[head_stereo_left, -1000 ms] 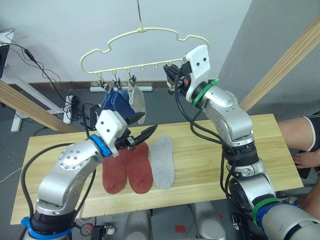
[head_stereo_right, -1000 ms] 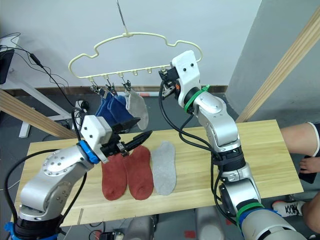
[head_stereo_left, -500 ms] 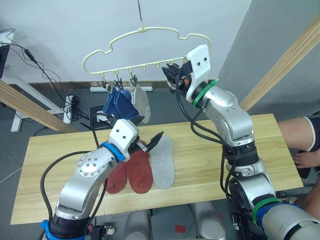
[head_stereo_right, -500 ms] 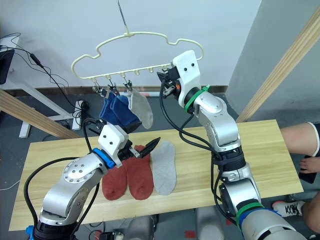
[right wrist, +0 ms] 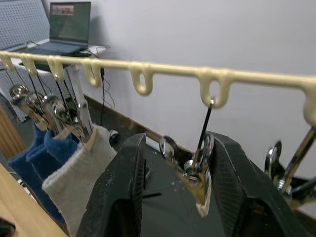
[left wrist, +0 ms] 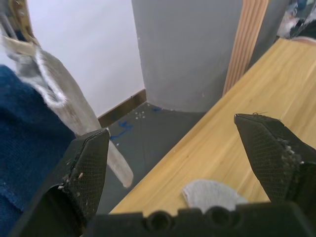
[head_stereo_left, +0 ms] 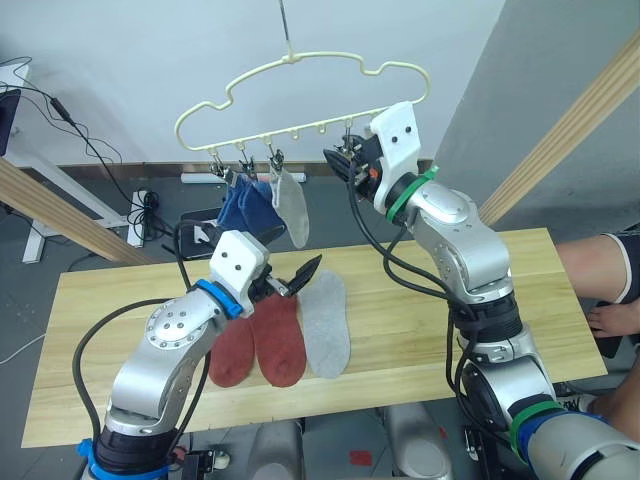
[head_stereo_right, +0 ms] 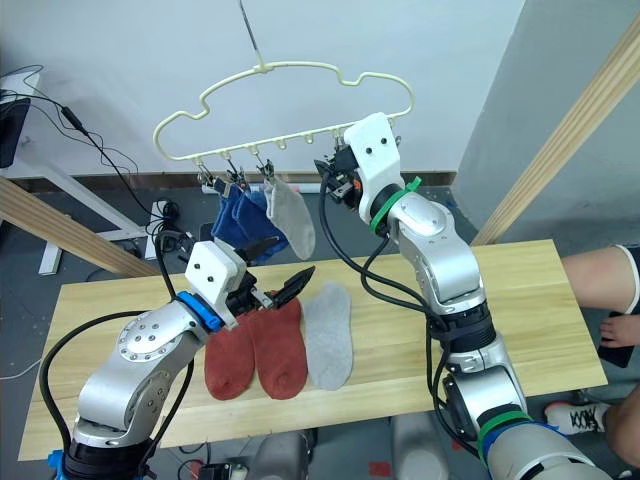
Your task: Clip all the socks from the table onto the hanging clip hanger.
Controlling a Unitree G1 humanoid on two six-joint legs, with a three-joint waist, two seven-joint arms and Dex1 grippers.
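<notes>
While I am working over the long plank top, here is how everything is lying, biggest thing first.

Table [head_stereo_left: 450, 310]: it is stretching wide across in front of me, carrying three socks in a row near its middle.
Clip hanger [head_stereo_left: 300, 70]: it is hanging by its hook above the far edge of the table, tilting so its right end is riding higher.
Hung socks: two blue socks [head_stereo_left: 245, 205] and one light grey sock [head_stereo_left: 293, 205] are dangling side by side from the three clips at the left end of the hanger.
Socks on the table: two rust-red socks [head_stereo_left: 262, 345] are lying flat, touching each other, and a second grey sock [head_stereo_left: 325, 325] is lying just beside them on the right.
Left gripper [head_stereo_left: 300, 277]: I am holding it wide apart and empty, hovering well above the top ends of the right red sock and the flat grey one.
Right gripper [right wrist: 173, 170]: I am reaching it up under the hanger's right part; in the right wrist view my fingers [right wrist: 126, 197] are standing on either side of one metal clip [right wrist: 197, 170], close around it, and I cannot tell whether they are squeezing it.
</notes>
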